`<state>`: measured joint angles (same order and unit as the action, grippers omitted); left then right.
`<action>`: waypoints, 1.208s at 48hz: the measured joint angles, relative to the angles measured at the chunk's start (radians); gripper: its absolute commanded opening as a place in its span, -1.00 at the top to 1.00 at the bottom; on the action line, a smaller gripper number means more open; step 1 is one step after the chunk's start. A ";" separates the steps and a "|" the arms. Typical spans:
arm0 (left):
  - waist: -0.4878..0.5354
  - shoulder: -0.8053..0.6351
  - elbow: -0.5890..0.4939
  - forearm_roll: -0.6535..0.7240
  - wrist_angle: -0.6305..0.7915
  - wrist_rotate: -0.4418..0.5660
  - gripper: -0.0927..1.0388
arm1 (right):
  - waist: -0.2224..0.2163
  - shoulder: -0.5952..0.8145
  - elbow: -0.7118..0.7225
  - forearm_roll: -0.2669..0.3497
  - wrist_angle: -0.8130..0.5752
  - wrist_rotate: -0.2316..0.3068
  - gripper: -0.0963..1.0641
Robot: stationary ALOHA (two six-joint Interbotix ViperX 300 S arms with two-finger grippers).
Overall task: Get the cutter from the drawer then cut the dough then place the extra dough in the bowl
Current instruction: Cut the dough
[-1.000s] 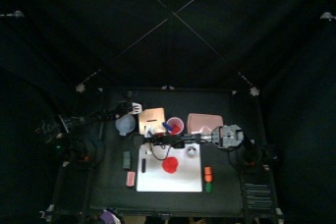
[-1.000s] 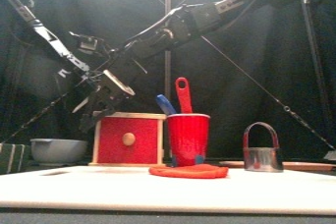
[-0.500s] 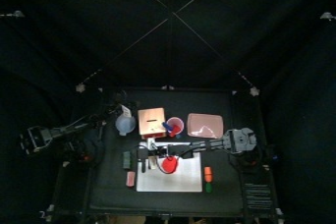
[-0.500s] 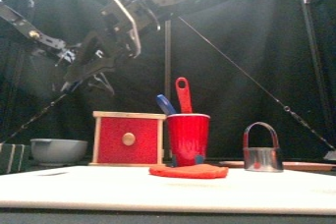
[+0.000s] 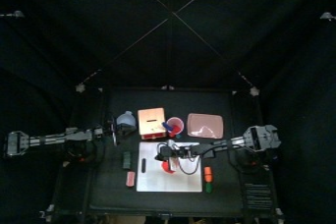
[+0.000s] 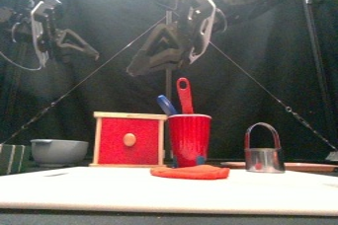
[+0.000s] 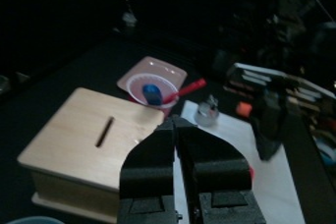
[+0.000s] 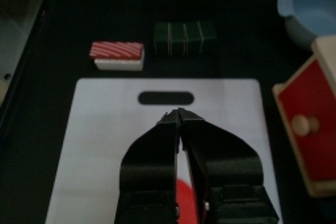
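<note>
The red dough (image 6: 189, 172) lies low in the front view, on the white board (image 6: 79, 191). Behind it, at the lower right, the cutter (image 6: 264, 150) stands with bare room around it. The right wrist view shows the green sushi roll (image 8: 184, 36) off the board's edge. High above, the left gripper (image 7: 176, 130) and right gripper (image 8: 174, 118) are pinched tight and empty.

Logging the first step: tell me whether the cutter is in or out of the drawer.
Out. The cutter stands upright in the open, right of the red cup; the drawer looks shut.
</note>
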<state>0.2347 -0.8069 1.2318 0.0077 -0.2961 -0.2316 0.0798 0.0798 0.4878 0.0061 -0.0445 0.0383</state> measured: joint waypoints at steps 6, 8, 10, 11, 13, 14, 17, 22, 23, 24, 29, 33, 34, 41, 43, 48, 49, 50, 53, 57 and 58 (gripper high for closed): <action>-0.084 0.003 0.015 0.009 -0.002 0.000 0.22 | 0.026 -0.041 0.094 0.097 -0.005 0.005 0.18; -0.112 0.006 0.017 0.009 -0.002 0.002 0.22 | 0.037 -0.057 0.118 0.127 -0.005 0.005 0.18; -0.137 0.012 0.017 0.011 -0.002 0.002 0.22 | 0.048 -0.074 0.144 0.161 -0.005 0.006 0.18; -0.149 0.017 0.017 0.011 -0.003 0.002 0.22 | 0.054 -0.083 0.160 0.178 -0.005 0.005 0.18; -0.170 0.029 0.017 0.011 -0.003 0.002 0.21 | 0.064 -0.106 0.190 0.209 -0.005 0.005 0.18; -0.179 0.037 0.017 0.009 -0.003 0.002 0.20 | 0.064 -0.106 0.190 0.209 -0.005 0.005 0.18; -0.201 0.063 0.017 0.011 -0.006 0.002 0.16 | 0.084 -0.147 0.239 0.262 -0.005 0.005 0.18; -0.216 0.120 0.017 0.009 -0.023 0.000 0.07 | 0.107 -0.210 0.302 0.327 -0.006 0.005 0.18; -0.216 0.132 0.017 0.009 -0.026 0.000 0.05 | 0.110 -0.222 0.316 0.337 -0.006 0.005 0.17; -0.216 0.144 0.017 0.009 -0.032 0.000 0.03 | 0.115 -0.238 0.331 0.353 -0.006 0.005 0.17; -0.218 0.198 0.011 0.005 -0.058 -0.002 -0.08 | 0.130 -0.313 0.410 0.422 -0.006 0.005 0.17; -0.219 0.233 0.005 0.003 -0.084 0.000 -0.16 | 0.133 -0.370 0.471 0.472 -0.002 0.006 0.16; -0.219 0.241 0.002 0.003 -0.091 -0.002 -0.18 | 0.135 -0.383 0.486 0.485 0.003 0.006 0.15; -0.221 0.279 -0.008 0.002 -0.141 0.000 -0.26 | 0.140 -0.459 0.574 0.546 0.011 0.006 0.01; -0.221 0.288 -0.012 0.002 -0.155 -0.002 -0.27 | 0.141 -0.476 0.592 0.551 0.012 0.006 -0.05; -0.221 0.310 -0.023 0.002 -0.173 -0.002 -0.27 | 0.140 -0.509 0.632 0.552 0.015 0.005 -0.19; -0.221 0.316 -0.025 0.002 -0.173 -0.002 -0.27 | 0.140 -0.515 0.640 0.552 0.017 0.006 -0.23; -0.221 0.319 -0.026 0.002 -0.175 -0.002 -0.27 | 0.140 -0.520 0.646 0.551 0.018 0.006 -0.26; -0.221 0.336 -0.034 0.002 -0.178 -0.002 -0.27 | 0.138 -0.535 0.670 0.543 0.020 0.005 -0.32; -0.221 0.365 -0.041 -0.005 -0.181 -0.002 -0.27 | 0.115 -0.549 0.699 0.517 0.018 -0.002 -0.41; -0.221 0.371 -0.043 -0.008 -0.181 -0.002 -0.27 | 0.106 -0.551 0.703 0.506 0.018 -0.002 -0.43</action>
<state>0.0138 -0.4357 1.1888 0.0000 -0.4771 -0.2332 0.1856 -0.4709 1.1904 0.5123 -0.0261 0.0368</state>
